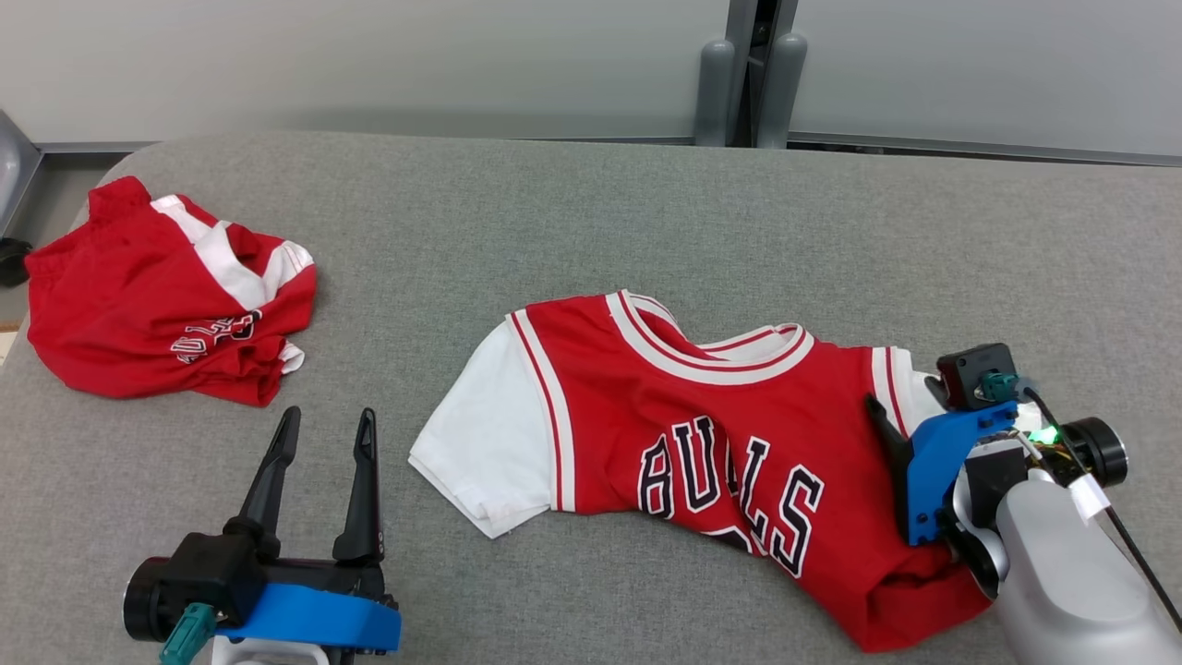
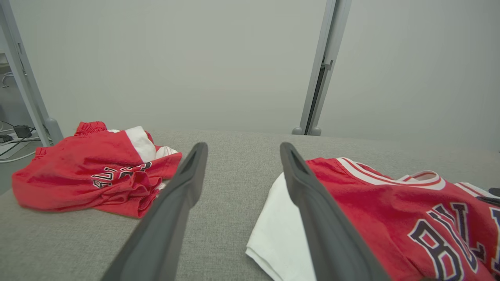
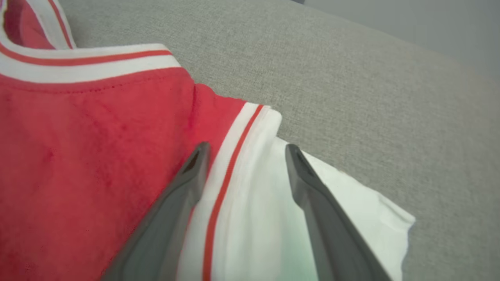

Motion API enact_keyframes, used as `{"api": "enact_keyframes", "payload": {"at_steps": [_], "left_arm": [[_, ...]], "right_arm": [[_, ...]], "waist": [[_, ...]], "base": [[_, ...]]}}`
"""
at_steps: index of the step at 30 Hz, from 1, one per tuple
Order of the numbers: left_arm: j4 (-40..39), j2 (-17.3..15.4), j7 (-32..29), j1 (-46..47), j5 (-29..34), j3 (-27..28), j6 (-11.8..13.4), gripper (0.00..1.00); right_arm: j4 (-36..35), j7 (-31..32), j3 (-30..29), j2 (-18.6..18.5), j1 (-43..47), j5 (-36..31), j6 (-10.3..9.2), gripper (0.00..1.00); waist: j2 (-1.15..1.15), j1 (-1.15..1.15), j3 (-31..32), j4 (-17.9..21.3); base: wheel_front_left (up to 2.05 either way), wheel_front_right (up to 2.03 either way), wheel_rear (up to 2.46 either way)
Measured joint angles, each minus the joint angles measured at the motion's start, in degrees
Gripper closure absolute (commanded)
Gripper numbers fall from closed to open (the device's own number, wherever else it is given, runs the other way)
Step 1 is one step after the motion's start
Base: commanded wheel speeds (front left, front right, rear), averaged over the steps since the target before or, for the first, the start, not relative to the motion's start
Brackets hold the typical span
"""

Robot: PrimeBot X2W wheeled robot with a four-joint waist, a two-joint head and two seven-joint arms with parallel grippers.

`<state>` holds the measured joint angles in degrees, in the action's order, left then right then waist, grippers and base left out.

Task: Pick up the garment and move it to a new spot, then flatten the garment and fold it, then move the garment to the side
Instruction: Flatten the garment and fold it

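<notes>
Flattening step: the jersey [image 1: 702, 406] lies rumpled at centre-right of the head view. Wide open and empty, the right gripper [image 3: 244, 148] straddles its striped armhole [image 3: 238, 128]; pinch there, then draw outward. At lower left, the left gripper [image 1: 329, 416], equally open and empty, stays idle, off the white sleeve [image 1: 489, 434].

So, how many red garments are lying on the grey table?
2. One crumpled red garment lies at the far left; the red and white jersey lies spread in the middle, reaching to the right. I cannot see beneath them.
</notes>
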<state>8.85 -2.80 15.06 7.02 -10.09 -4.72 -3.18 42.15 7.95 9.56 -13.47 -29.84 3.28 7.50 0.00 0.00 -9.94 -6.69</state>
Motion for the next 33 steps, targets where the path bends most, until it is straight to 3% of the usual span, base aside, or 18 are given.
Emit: {"api": "enact_keyframes", "payload": {"at_steps": [3,4,5,6,7,12,21,33], "left_arm": [[-0.01,0.0,0.0,0.07,-0.15,-0.19,0.01,0.0],[-0.01,0.0,0.0,0.15,-0.25,-0.27,0.03,0.0],[-0.01,0.0,0.0,0.23,-0.36,-0.36,0.08,0.0],[-0.01,0.0,0.0,0.27,-0.37,-0.46,0.09,0.0],[0.01,0.0,0.0,0.31,-0.4,-0.56,0.1,0.0],[0.08,0.0,0.0,0.61,-0.53,-0.75,0.26,0.0],[0.11,0.0,0.0,1.07,-0.76,-1.12,0.34,0.0],[-0.1,0.0,0.0,3.45,-2.89,-4.31,0.96,0.0]], "right_arm": [[3.26,0.75,1.01,0.01,-0.94,0.68,0.0,0.0],[4.33,1.18,1.29,0.05,-1.22,1.11,0.0,0.06],[5.23,1.48,1.62,0.1,-1.61,1.51,0.0,0.31],[6.0,1.69,2.07,0.12,-2.1,1.9,0.0,0.81],[6.55,1.58,2.46,0.11,-2.54,2.3,0.0,1.0],[8.51,-1.08,3.63,-0.09,-4.83,3.69,0.01,1.0],[6.89,-13.25,3.32,-0.73,-15.43,-0.08,0.01,1.0],[12.17,-17.73,10.18,1.21,-34.22,-4.06,0.01,1.0]], "waist": [[0.0,0.0,-0.25,-0.19],[0.0,0.0,-0.31,-0.24],[0.0,0.0,-0.37,-0.29],[0.0,0.0,-0.42,-0.34],[0.0,0.0,-0.46,-0.41],[0.0,0.0,-0.47,-0.6],[0.0,0.0,-0.7,-1.78],[0.0,0.0,-3.73,-6.86]], "base": [[0.0,0.0,0.0],[0.0,0.0,0.0],[0.0,0.0,0.0],[0.0,0.0,0.0],[0.0,0.0,0.0],[0.0,0.0,0.0],[0.0,0.0,0.0],[0.0,0.0,0.0]]}}
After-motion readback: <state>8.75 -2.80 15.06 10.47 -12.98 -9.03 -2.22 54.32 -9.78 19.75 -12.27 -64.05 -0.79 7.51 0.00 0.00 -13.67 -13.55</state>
